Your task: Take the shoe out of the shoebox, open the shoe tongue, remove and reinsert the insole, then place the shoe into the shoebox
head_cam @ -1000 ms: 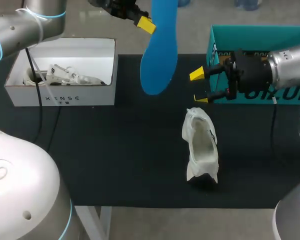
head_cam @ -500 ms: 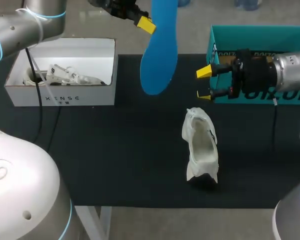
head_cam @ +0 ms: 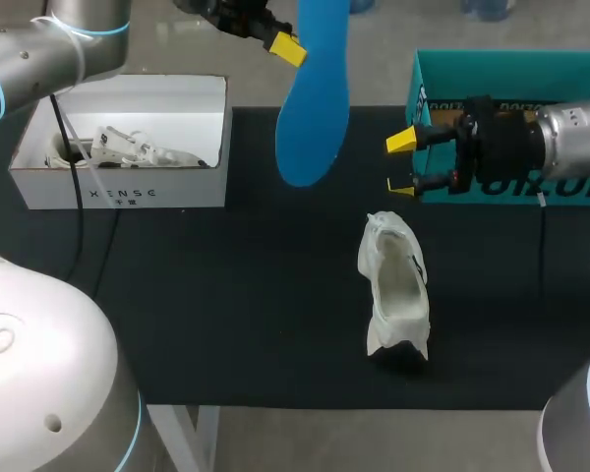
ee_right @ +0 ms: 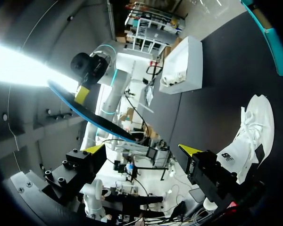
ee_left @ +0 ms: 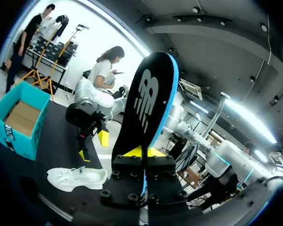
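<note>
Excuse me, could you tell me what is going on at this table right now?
The left gripper is shut on the blue insole, holding it up above the table. The white shoe sits on the table, outside the teal shoebox. The right gripper hovers open beside the shoebox, holding nothing. The insole is not yet back in the shoe.

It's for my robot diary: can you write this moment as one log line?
left pincer: shut on blue insole, held up | right pincer: open, by teal shoebox | white shoe: on table, outside shoebox | reinsertion: pending
</note>
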Controlling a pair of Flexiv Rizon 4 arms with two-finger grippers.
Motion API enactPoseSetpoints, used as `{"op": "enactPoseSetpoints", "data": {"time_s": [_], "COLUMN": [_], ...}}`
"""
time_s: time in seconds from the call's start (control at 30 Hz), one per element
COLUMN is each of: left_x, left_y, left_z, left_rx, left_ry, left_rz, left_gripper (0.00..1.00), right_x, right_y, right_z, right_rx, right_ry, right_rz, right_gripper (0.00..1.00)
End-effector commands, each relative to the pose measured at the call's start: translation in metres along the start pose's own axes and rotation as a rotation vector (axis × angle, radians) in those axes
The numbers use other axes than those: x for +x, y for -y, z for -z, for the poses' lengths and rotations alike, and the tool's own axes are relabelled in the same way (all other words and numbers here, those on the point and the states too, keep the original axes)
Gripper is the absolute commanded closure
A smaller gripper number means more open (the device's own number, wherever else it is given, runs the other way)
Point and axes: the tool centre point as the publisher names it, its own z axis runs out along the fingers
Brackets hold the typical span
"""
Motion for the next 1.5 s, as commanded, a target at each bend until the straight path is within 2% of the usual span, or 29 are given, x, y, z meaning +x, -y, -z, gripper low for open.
{"op": "enactPoseSetpoints", "data": {"time_s": [0.03,0.6,0.67,0.9,1.13,1.23,1.5], "left_x": [0.0,0.0,0.006,0.028,0.042,0.041,0.029], "left_y": [0.0,0.0,-0.009,-0.043,-0.074,-0.085,-0.109], "left_z": [0.001,0.001,-0.002,0.009,-0.003,-0.013,-0.031], "left_rx": [-0.001,-0.001,-0.044,-0.014,-0.057,-0.069,-0.025], "left_ry": [-0.001,-0.001,0.004,0.089,0.16,0.18,0.181], "left_rz": [0.0,0.0,-0.089,-0.313,-0.489,-0.547,-0.583], "left_gripper": [1.0,1.0,1.0,1.0,1.0,1.0,1.0], "right_x": [0.0,0.0,0.0,0.0,0.0,0.0,0.0], "right_y": [0.0,0.0,0.0,0.0,0.0,0.0,0.0], "right_z": [-0.001,-0.001,-0.001,-0.001,-0.001,-0.001,-0.001], "right_rx": [-0.002,-0.002,-0.002,-0.002,-0.002,-0.002,-0.002], "right_ry": [0.001,0.001,0.001,0.001,0.001,0.001,0.001], "right_rz": [0.0,0.0,0.0,0.0,0.0,0.0,0.0], "right_gripper": [0.0,0.0,0.0,0.0,0.0,0.0,0.0]}}
